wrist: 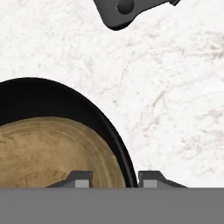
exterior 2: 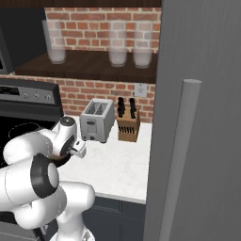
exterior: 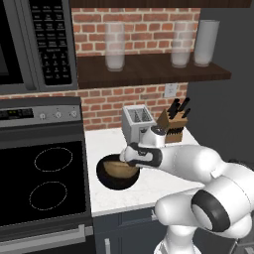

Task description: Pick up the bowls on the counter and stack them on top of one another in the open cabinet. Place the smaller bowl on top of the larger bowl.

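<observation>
Toaster (exterior: 137,123) beside knife block (exterior: 173,125)

- You see a glossy black larger bowl (exterior: 107,177) with the tan, wood-grained smaller bowl (exterior: 119,169) inside it.
- Your counter (exterior: 144,191) is white stone with faint grey speckle and veining.
- The wall (exterior: 106,105) behind is red brick with pale mortar.
- The open cabinet (exterior: 149,71) shelf is dark brown.
- The toaster (exterior: 136,122) is silver-grey; the knife block (exterior: 173,128) is brown with black handles.
</observation>
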